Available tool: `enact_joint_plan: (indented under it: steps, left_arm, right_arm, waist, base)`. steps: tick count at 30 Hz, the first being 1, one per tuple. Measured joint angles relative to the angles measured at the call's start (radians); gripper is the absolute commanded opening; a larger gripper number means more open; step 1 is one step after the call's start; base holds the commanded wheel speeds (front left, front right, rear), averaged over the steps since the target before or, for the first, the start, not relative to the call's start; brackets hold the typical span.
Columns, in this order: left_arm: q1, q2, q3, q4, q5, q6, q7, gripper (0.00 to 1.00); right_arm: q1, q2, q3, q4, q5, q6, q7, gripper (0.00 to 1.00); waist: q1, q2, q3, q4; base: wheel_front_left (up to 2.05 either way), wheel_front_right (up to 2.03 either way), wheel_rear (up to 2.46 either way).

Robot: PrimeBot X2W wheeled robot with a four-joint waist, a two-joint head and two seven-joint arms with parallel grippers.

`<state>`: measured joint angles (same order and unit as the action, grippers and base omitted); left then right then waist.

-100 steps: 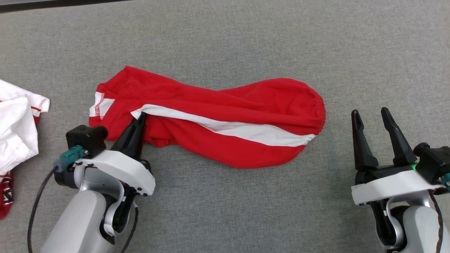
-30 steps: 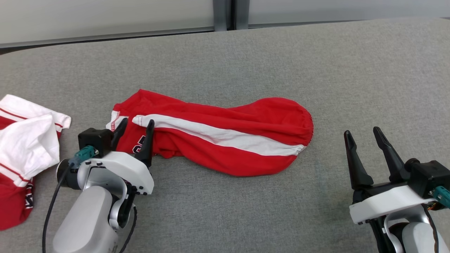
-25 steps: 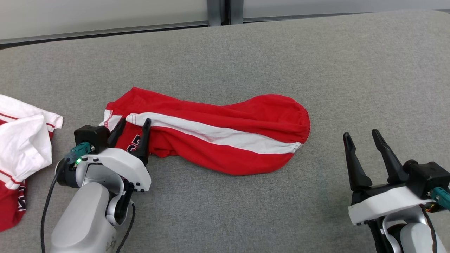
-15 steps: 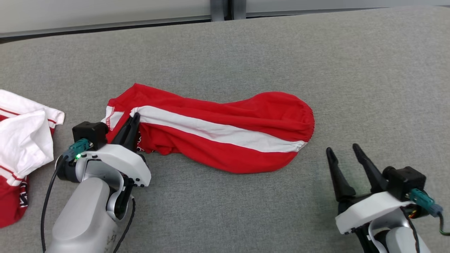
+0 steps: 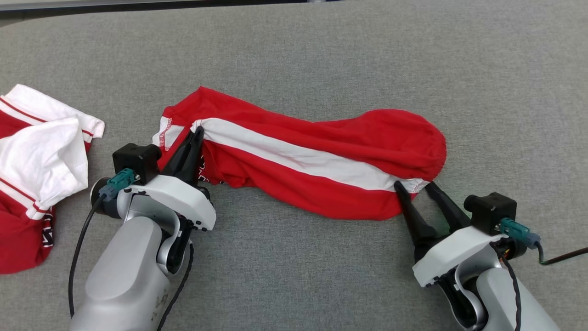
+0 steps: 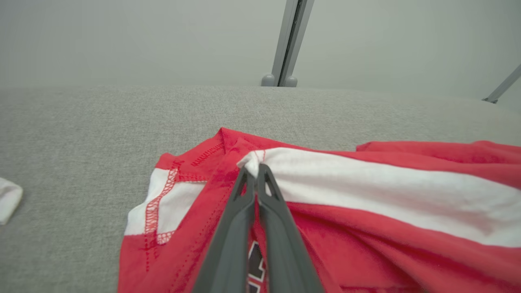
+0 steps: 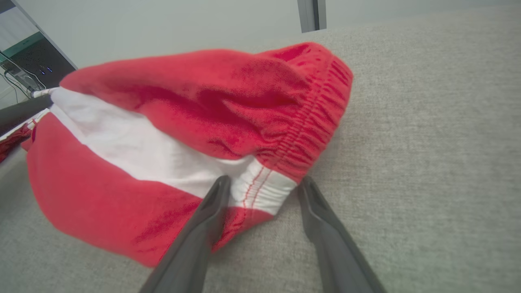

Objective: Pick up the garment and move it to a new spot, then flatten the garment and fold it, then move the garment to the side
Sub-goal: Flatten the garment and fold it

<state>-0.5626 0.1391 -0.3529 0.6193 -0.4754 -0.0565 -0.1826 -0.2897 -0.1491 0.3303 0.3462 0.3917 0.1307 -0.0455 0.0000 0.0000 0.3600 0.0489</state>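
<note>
Fingers of the left gripper (image 5: 198,132) are pressed together on a pinch of cloth at the leg end of the red shorts (image 5: 330,138), right where the white stripe (image 5: 298,158) begins. The left wrist view shows the tips closed with the stripe's corner bunched between them. The right gripper (image 5: 413,185) has its jaws apart at the other end. In the right wrist view they straddle the white end of the stripe at the gathered waistband (image 7: 309,118), one finger over the red cloth and the other on the bare table (image 5: 321,55) just beside it. Nothing is caught there yet.

The shorts lie across the middle of the grey table, stretched roughly from left to right. They are rumpled, with loose folds along their length and the top layer rolled over itself. A pile of clothes (image 5: 41,156) in white and red sits at the left edge, apart from them.

By the look of it, the work is at an early stage. One end is held and the second grasp is lined up but not made. The pictures do not tell whether this is the new spot. The shorts are clearly not flat, no fold has been made, and moving them to the side is left to do.
</note>
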Motion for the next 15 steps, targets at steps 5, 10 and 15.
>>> enact_joint_plan:
  steps: [5, 10, 15]
  left_arm:
    - [0.002, 0.004, -0.002, -0.04, 0.014, 0.007, -0.036, 0.0]
    - [0.047, 0.029, 0.021, -0.158, 0.028, 0.037, -0.065, 0.0]
    - [0.098, 0.057, 0.028, -0.356, 0.06, 0.068, -0.072, 0.0]
  right_arm:
    - [-0.02, -0.023, 0.023, -0.003, 0.033, 0.0, -0.05, 0.0]
    - [-0.023, -0.055, 0.007, -0.068, 0.036, 0.0, -0.101, 0.0]
    - [-0.023, -0.097, -0.05, -0.186, 0.018, 0.0, -0.11, 0.0]
  waist:
    - [0.0, 0.0, 0.008, 0.007]
    - [0.0, 0.0, -0.007, -0.008]
    - [0.0, 0.0, -0.041, -0.025]
  base:
    - [0.0, 0.0, 0.0]
    - [0.0, 0.0, 0.0]
    - [0.0, 0.0, 0.0]
